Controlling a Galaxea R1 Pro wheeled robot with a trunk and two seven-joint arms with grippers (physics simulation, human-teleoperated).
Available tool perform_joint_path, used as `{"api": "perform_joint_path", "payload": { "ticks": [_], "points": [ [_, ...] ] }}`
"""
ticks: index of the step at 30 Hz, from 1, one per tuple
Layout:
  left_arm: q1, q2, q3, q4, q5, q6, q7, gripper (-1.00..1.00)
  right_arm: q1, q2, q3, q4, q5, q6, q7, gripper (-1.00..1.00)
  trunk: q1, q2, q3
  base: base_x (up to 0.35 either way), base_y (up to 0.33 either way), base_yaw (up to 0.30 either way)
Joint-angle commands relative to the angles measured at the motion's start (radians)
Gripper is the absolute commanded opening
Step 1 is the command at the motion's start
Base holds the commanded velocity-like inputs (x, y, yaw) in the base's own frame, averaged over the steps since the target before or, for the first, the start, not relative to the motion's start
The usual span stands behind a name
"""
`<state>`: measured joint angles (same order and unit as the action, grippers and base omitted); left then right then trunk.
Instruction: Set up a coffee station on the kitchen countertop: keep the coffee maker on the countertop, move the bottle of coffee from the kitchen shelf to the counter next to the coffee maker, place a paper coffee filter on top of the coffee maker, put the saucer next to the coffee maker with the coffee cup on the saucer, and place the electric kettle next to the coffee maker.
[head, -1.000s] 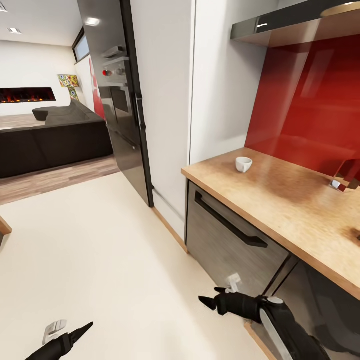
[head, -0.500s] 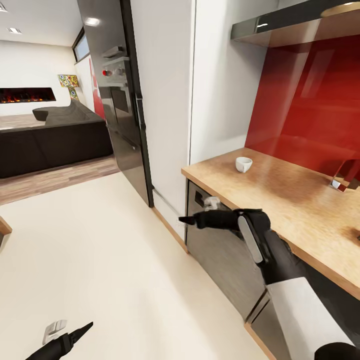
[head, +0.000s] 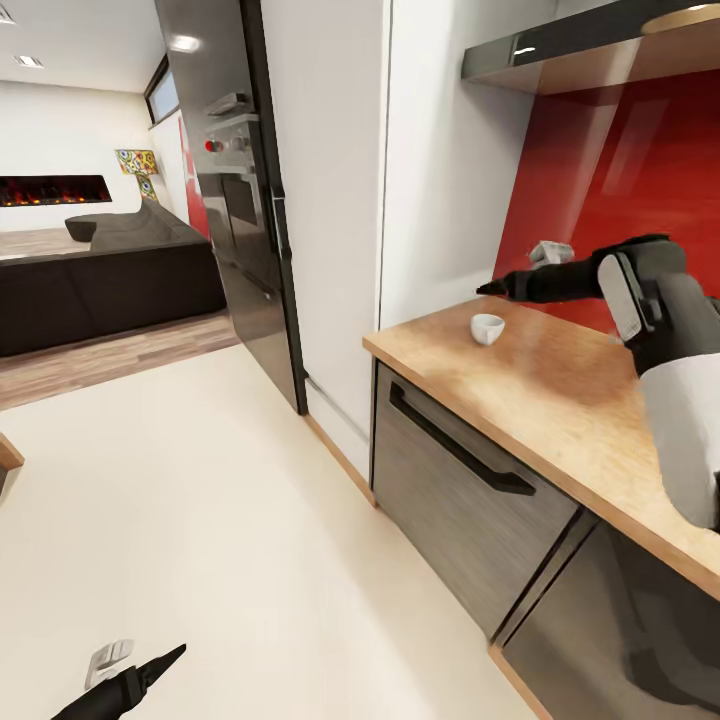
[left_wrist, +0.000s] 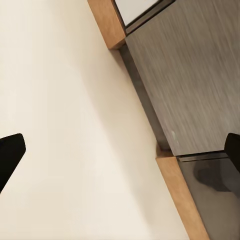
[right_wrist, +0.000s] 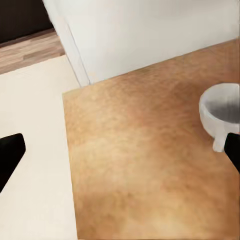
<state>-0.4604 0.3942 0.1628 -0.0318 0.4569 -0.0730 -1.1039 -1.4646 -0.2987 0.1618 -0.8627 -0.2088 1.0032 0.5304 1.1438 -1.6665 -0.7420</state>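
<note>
Cup (head: 487, 328): small, white, handled, upright on the kitchen countertop (head: 560, 400), near the counter's end by the white wall panel (head: 440, 170) and well back from the front edge. No saucer under it; bare wood-look surface all round.

Right gripper (head: 492, 289): raised over the countertop, its tip higher than the cup and offset toward the counter's front edge, clear of it, not touching. Arm reaches in from the right of the head view, roughly level, fingers pointing toward the white wall. In the right wrist view the two dark fingertips sit at opposite edges with a wide gap and nothing between them: spread, empty. There the cup (right_wrist: 222, 112) lies off to one side, close to one fingertip, not centred in the gap.

Left gripper (head: 165, 660): low over the cream floor (head: 200, 500), far from the counter. In the left wrist view its fingertips likewise stand wide apart with nothing between, facing the floor and a grey cabinet front (left_wrist: 195, 80).

Governing relation: cup lies below and just ahead of the right gripper, offset sideways from the finger gap. Right arm is much the nearer.

Cup axis: vertical, mouth up; handle appears to point toward the gripper side in the right wrist view.

Judgement: a grasp likely calls for a sideways shift to centre the cup, then a descent.
</note>
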Motion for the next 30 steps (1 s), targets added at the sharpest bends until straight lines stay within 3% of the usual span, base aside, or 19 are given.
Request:
{"api": "perform_joint_path", "payload": {
  "ticks": [1,3,6,7,13,17,22,23,30],
  "points": [
    [-0.001,0.0,0.008,0.001,-0.009,-0.007,-0.002,1.0,-0.045,-0.02,0.011,0.051,0.0,0.004,-0.005,1.0,0.0,0.0,-0.001,0.0,0.0,0.0],
    [-0.001,0.0,0.008,0.001,-0.009,-0.007,-0.002,1.0,-0.08,-0.033,0.032,0.095,0.02,0.004,-0.006,1.0,0.0,0.0,-0.001,0.0,0.0,0.0],
    [-0.001,0.0,0.008,0.001,-0.009,-0.007,-0.002,1.0,-0.143,-0.046,0.121,0.162,0.118,0.005,-0.007,1.0,0.0,0.0,-0.001,0.0,0.0,0.0],
    [-0.001,0.0,0.008,0.001,-0.009,-0.007,-0.002,1.0,-0.152,-0.047,0.133,0.171,0.135,0.005,-0.006,1.0,0.0,0.0,-0.001,0.0,0.0,0.0],
    [-0.001,0.0,0.009,0.001,-0.009,-0.007,-0.002,1.0,-0.18,-0.056,0.172,0.22,0.189,0.004,0.008,1.0,0.0,0.0,-0.001,0.026,0.0,0.0],
    [0.0,0.001,0.009,0.001,-0.009,-0.007,-0.002,1.0,-0.185,-0.06,0.196,0.232,0.204,0.003,0.071,1.0,0.0,0.0,-0.001,0.209,0.0,0.0],
    [-0.001,0.001,0.009,0.001,-0.009,-0.007,-0.002,1.0,-0.187,-0.075,0.273,0.236,0.286,0.003,0.176,1.0,0.0,0.0,-0.001,0.138,0.0,0.0],
    [-0.001,0.003,0.009,0.001,-0.009,-0.007,-0.002,1.0,-0.187,-0.08,0.287,0.237,0.341,0.002,0.232,1.0,0.0,0.0,-0.001,0.247,0.06,0.0],
    [0.0,0.004,0.008,0.001,-0.009,-0.007,-0.002,1.0,-0.187,-0.1,0.293,0.251,0.378,0.001,0.252,1.0,0.0,0.0,-0.001,0.186,0.043,0.0]
  ]
}}
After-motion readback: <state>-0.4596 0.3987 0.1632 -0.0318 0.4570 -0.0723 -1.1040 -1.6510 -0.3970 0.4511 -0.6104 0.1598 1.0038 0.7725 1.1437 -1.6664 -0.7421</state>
